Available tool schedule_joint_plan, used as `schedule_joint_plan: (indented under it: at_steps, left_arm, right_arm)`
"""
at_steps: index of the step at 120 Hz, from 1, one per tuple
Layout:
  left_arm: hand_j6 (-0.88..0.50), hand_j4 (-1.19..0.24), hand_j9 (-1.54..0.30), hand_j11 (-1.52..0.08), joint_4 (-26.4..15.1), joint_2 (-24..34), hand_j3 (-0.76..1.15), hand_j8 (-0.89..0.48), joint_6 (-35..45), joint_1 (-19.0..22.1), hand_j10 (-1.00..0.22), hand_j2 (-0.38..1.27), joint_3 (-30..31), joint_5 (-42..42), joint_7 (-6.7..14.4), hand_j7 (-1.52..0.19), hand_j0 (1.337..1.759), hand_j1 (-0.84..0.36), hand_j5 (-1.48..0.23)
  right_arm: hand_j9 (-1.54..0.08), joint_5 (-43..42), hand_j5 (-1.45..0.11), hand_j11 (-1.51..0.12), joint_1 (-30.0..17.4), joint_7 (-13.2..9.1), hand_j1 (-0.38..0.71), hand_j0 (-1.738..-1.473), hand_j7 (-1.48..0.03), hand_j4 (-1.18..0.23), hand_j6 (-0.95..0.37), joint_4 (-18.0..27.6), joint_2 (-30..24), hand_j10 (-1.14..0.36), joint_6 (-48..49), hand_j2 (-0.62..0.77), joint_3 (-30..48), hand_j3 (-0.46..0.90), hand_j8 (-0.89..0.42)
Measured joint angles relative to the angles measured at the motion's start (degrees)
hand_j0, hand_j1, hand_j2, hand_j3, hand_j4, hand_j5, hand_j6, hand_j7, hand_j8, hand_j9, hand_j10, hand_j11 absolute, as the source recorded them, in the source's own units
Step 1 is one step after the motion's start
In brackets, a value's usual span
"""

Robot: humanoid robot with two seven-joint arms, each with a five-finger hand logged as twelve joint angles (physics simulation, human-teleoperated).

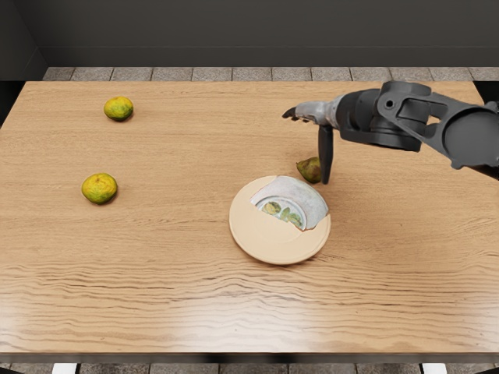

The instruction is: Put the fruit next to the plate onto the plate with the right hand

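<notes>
The right hand (pixel 315 115) reaches in from the right edge and hovers over the table (pixel 156 265), its fingers (pixel 293 113) stretched out flat toward 9 o'clock and one digit hanging straight down. It is open and has hold of nothing. The small greenish-brown fruit (pixel 308 168) lies on the wood just off the plate (pixel 265 238) at the plate's 1 o'clock, beside the hanging digit; I cannot tell whether they touch. A grey piece (pixel 296 195) with green bits sits on the plate's 1 o'clock half. Two yellow-green fruits lie well apart from the plate, one (pixel 100 188) at 9 o'clock, another (pixel 118 107) at 10 o'clock.
</notes>
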Motion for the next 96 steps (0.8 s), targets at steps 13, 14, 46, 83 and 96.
schedule_joint_plan:
  at_steps: [13, 14, 46, 83, 96]
  left_arm:
    - [0.00, 0.00, 0.00, 0.00, 0.00, 0.00, 0.00, 0.00, 0.00, 0.00, 0.00, 0.00, 0.00, 0.00, 0.00, 0.00, 1.658, 0.35, 0.00]
    - [0.00, 0.00, 0.00, 0.00, 0.00, 0.00, 0.00, 0.00, 0.00, 0.00, 0.00, 0.00, 0.00, 0.00, 0.00, 0.00, 1.658, 0.35, 0.00]
    - [0.00, 0.00, 0.00, 0.00, 0.00, 0.00, 0.00, 0.00, 0.00, 0.00, 0.00, 0.00, 0.00, 0.00, 0.00, 0.00, 1.658, 0.35, 0.00]
    - [0.00, 0.00, 0.00, 0.00, 0.00, 0.00, 0.00, 0.00, 0.00, 0.00, 0.00, 0.00, 0.00, 0.00, 0.00, 0.00, 1.658, 0.35, 0.00]
    - [0.00, 0.00, 0.00, 0.00, 0.00, 0.00, 0.00, 0.00, 0.00, 0.00, 0.00, 0.00, 0.00, 0.00, 0.00, 0.00, 1.658, 0.35, 0.00]
  right_arm:
    - [-0.05, -1.07, -0.05, -0.05, -0.40, 0.00, -0.30, -1.658, -0.05, -0.04, -0.04, -0.41, 0.95, -0.04, -2.64, -0.01, -1.69, 0.00, -0.04]
    - [-0.06, -1.13, -0.06, -0.06, -0.46, 0.00, -0.30, -1.658, -0.06, -0.04, -0.05, -0.43, 0.99, -0.04, -2.75, -0.01, -1.78, 0.00, -0.05]
    - [-0.29, -1.91, -0.29, -0.29, -1.76, -0.01, -0.08, -1.658, -0.29, -0.23, -0.23, -0.32, 1.32, -0.23, -4.29, -0.04, -3.45, 0.00, -0.23]
    - [-0.42, -3.61, -0.42, -0.42, -3.28, -0.01, 0.04, -1.658, -0.42, -0.33, -0.33, -0.44, 1.24, -0.33, -6.29, -0.06, -4.31, 0.00, -0.33]
    - [-0.44, -3.76, -0.44, -0.44, -3.70, -0.01, 0.05, -1.658, -0.44, -0.34, -0.34, -0.58, 1.12, -0.34, -6.84, -0.07, -4.37, 0.00, -0.34]
